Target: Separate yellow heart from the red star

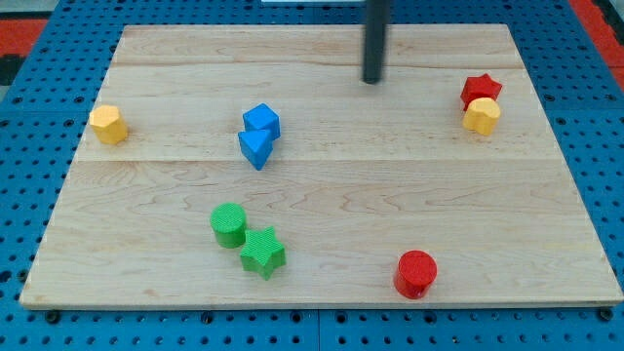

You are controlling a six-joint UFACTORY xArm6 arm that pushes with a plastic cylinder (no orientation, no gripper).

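wooden board [322, 195], eight coloured blocks on it

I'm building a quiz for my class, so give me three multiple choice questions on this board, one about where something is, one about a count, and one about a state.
1. Where is my tip?
A. near the view's top, left of the red star
B. at the view's bottom by the red cylinder
C. touching the blue blocks

2. How many green blocks lie on the board?
A. one
B. two
C. three

3. How do the yellow heart and the red star stand?
A. far apart
B. stacked
C. touching side by side

Answers:
1. A, the rod ends high on the board, well left of the star.
2. B, a green cylinder and a green star.
3. C, the heart sits right against the star's lower edge.
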